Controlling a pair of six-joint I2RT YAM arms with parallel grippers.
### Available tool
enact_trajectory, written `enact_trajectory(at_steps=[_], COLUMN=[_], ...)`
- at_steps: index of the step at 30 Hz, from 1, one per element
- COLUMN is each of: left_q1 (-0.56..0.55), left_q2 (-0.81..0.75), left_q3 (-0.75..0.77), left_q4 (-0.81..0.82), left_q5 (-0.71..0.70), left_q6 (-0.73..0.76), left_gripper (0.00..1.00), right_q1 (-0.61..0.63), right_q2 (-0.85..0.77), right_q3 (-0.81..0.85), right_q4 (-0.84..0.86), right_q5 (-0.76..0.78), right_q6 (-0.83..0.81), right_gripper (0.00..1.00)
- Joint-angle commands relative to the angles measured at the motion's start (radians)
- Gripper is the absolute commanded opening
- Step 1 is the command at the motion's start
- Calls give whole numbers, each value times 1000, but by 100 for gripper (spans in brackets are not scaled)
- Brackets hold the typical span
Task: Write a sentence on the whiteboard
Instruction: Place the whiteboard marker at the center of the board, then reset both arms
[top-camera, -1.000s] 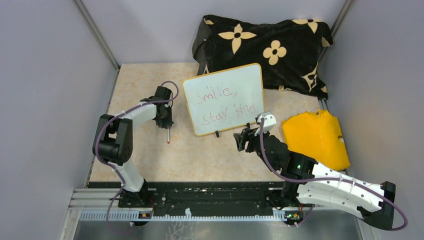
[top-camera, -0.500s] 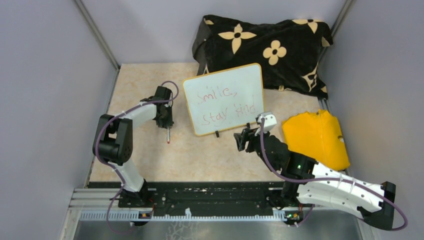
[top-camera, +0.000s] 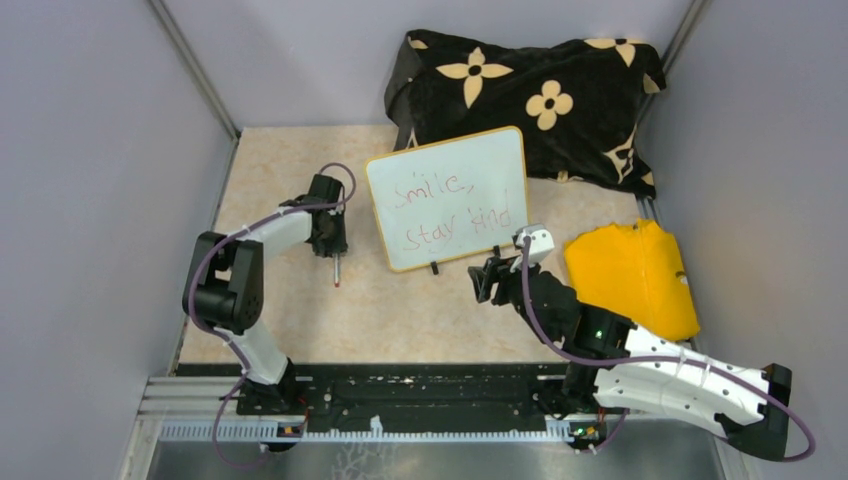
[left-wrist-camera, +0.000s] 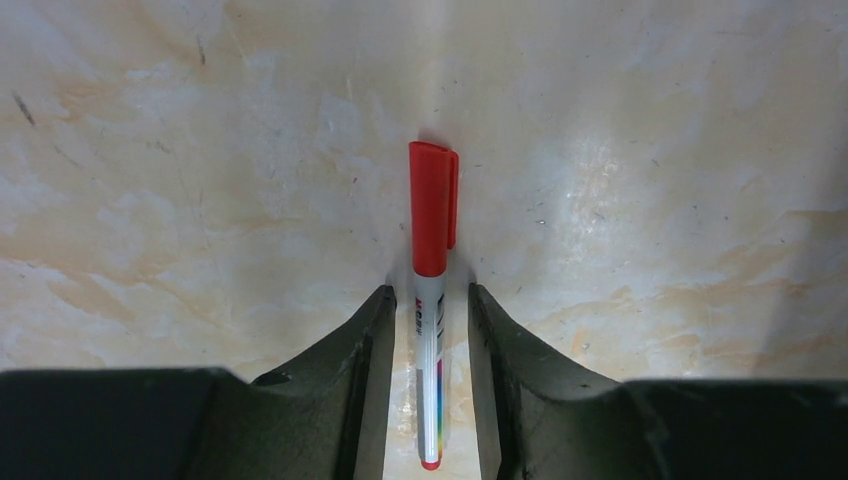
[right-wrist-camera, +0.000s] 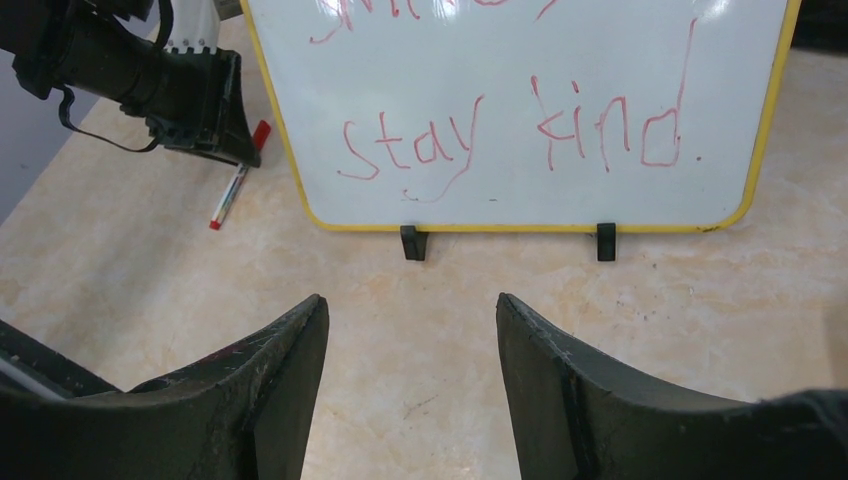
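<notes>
**A:** Where does the whiteboard (top-camera: 447, 198) stand, and why that way?

**B:** It is mid-table toward 12 o'clock, propped on its two clip feet (right-wrist-camera: 412, 242) with its face turned to the arms. I take it that keeps the surface reachable and readable. The sentence (top-camera: 455, 215) is on it in two red lines, "Smile, stay kind", so I judge the writing done.

**A:** And the pen?

**B:** The marker (right-wrist-camera: 236, 182) lies flat on the table (top-camera: 280, 170) at the board's 8 o'clock, capped. The left gripper (left-wrist-camera: 431, 292) straddles it with jaws narrowly parted and a sliver of table showing on each side of the barrel. To me that reads as flanking, not clamping.

**A:** The other arm?

**B:** The right gripper (right-wrist-camera: 409, 298) sits at the board's 5 o'clock, facing the board. Its jaws are wide and nothing is between them. It is near the feet but not touching them.

**A:** Is there room to pull away?

**B:** There is plenty toward 6 and 9 o'clock, where it is bare table. It is tighter elsewhere: the black flowered cloth (top-camera: 530, 95) crowds the board's 12-to-1 o'clock edge, and I can't tell whether they touch. The yellow cloth (top-camera: 630, 275) lies at 4 o'clock, just beside the right arm. I'd lift the left arm straight up so the fingers don't roll the marker.
</notes>
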Motion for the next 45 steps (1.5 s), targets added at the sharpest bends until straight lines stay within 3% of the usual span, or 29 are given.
enact_trajectory(at_steps=[1,12,14,18,23,25,30,32,35,37,40,45], left_q1=[2,-5,-14,-38,-116,-160,-265,-314,-383,-398,-399,-398], left_q2=[-24,-133,-180,-267,-385,-433,-598,-685,-821,-893,-911,-740], left_q3=[-53,-79,-88,-90,-85,-89,-158,-230,-383,-411,-332,12], left_q4=[3,31,34,27,60,96,235,338,532,560,509,240], left_q5=[-53,-90,-115,-193,-268,-270,-311,-359,-426,-409,-363,-313], left_q6=[-19,-43,-51,-91,-118,-110,-114,-127,-140,-202,-170,36], left_gripper=[40,61,64,66,69,70,78,97,99,99,99,99], right_q1=[-10,-10,-10,-10,-10,-10,-10,-11,-15,-24,-76,-321], right_q2=[-18,19,43,121,217,259,379,429,478,500,501,435], right_q3=[-12,8,13,42,105,142,319,407,494,548,617,682], right_q4=[4,12,12,-17,-33,-19,-44,-75,-46,-60,-84,-141], right_q5=[18,-18,-32,10,79,107,252,333,363,371,329,113], right_q6=[16,-4,15,111,173,143,14,-40,-211,-246,-204,17], right_gripper=[61,63,72,77,92,98,99,99,99,99,99,99])
